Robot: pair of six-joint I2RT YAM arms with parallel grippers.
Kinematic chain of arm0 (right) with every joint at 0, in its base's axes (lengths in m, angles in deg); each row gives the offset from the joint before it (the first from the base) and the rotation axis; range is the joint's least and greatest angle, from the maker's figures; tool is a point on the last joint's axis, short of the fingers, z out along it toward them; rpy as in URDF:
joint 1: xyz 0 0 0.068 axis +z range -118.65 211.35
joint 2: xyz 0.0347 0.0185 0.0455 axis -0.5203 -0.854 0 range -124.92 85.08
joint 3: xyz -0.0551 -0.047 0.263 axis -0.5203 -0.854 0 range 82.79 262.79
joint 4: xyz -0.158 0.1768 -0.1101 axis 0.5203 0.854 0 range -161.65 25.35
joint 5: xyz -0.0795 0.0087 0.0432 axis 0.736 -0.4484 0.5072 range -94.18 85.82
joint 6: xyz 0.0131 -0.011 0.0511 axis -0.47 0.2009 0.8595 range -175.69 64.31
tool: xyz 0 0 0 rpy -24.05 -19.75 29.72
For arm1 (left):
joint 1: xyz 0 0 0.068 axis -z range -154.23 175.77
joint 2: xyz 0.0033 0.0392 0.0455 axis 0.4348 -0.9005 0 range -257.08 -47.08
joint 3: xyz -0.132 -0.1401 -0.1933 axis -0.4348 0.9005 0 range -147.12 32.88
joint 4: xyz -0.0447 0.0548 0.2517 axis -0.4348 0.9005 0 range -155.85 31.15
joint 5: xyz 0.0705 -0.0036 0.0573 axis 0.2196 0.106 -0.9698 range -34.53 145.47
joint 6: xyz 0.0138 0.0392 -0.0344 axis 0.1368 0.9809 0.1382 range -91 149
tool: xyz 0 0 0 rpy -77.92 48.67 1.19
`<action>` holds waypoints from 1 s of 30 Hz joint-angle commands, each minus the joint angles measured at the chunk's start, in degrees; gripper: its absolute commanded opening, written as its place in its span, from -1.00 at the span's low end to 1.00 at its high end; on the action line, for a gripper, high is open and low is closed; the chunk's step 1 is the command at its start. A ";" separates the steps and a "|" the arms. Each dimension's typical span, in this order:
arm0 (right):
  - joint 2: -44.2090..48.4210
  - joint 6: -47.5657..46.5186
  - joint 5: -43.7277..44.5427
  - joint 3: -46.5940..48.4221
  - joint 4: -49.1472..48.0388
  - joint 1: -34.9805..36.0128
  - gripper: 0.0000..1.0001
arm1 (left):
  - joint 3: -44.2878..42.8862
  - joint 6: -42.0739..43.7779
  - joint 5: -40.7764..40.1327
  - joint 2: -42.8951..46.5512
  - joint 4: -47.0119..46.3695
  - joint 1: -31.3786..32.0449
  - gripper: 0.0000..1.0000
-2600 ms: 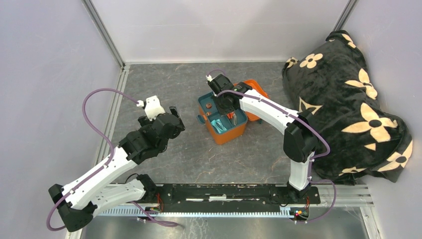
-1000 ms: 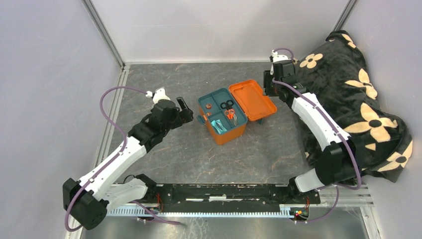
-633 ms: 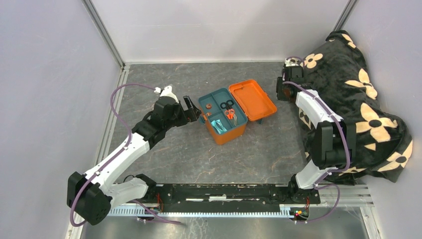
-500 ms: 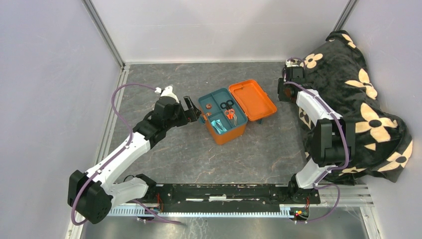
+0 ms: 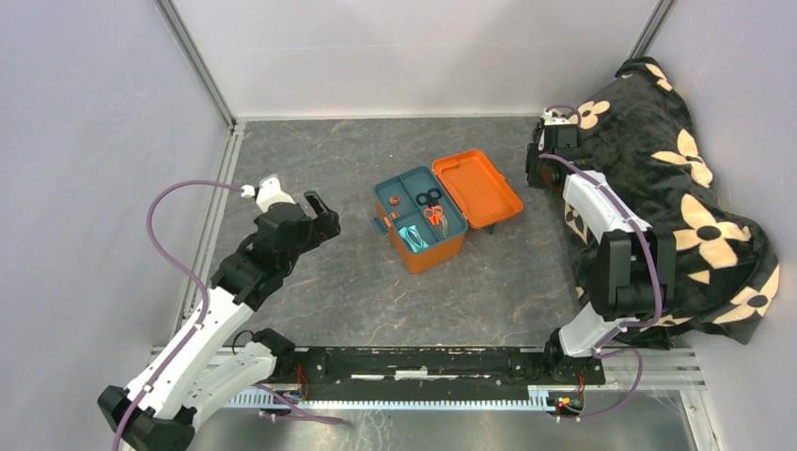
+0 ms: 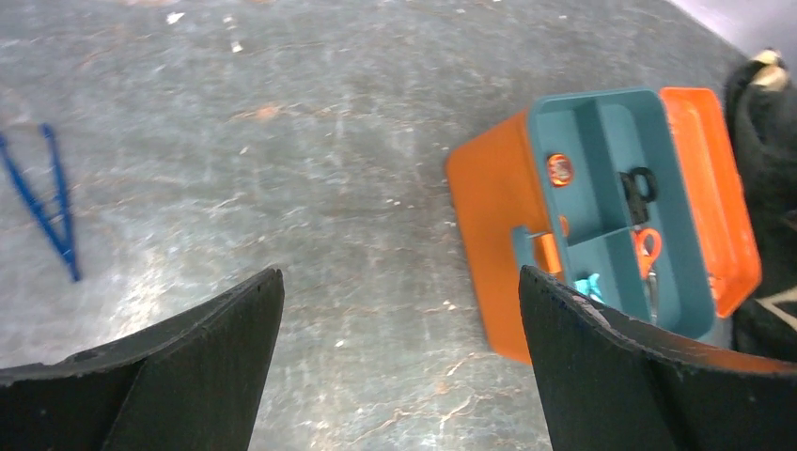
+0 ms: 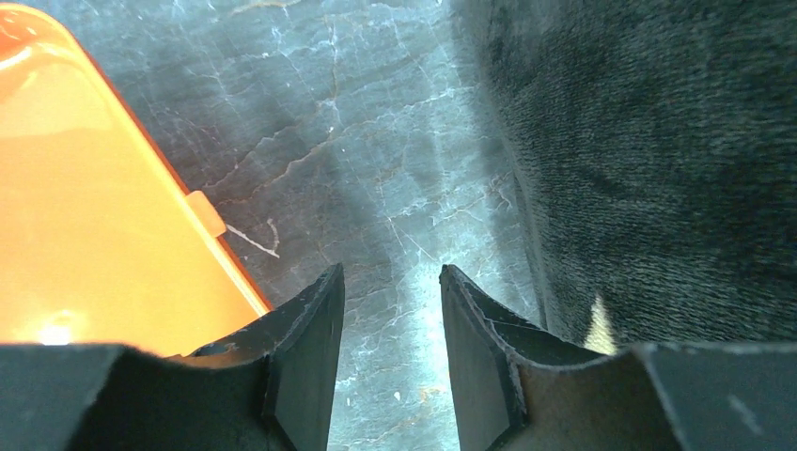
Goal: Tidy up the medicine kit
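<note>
- Hanging above the grey table [image 5: 376, 301] on the left, the left gripper [image 6: 399, 277] has its fingers spread wide with nothing between them. It faces the kit from well apart.
- Blue tweezers [image 6: 70, 268] lie flat on the table; only the left wrist view shows them.
- The medicine kit [image 5: 434, 252] sits about mid-table, its orange lid [image 5: 476, 188] folded open to the right, with black-handled scissors [image 5: 429, 197] inside.
- The right gripper [image 7: 390, 272] is low, just right of the lid, fingers partly apart over bare table, gripping nothing.
- A black flowered blanket [image 5: 658, 188] lies heaped along the right wall.
</note>
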 commanded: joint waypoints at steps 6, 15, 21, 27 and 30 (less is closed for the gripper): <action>3.18 -0.97 -4.82 -0.82 -3.54 -0.10 -0.03 | -1.08 -10.70 -13.84 0.11 15.73 -0.18 1.00; 7.48 0.05 -7.39 -2.15 -3.67 0.26 -0.04 | 1.28 -11.71 -9.61 -9.37 14.52 -6.54 1.00; 11.62 0.82 -10.53 -2.42 -3.13 3.97 -0.05 | 2.23 -9.17 -6.45 -14.90 10.15 -16.64 1.00; 15.64 0.89 -11.44 -2.69 -2.63 11.69 -0.05 | 1.95 -7.58 -7.75 -20.25 7.62 -22.06 1.00; 16.88 1.38 -12.41 -3.41 -3.21 13.84 -0.06 | 2.99 -8.16 -9.76 -22.63 5.89 -23.82 1.00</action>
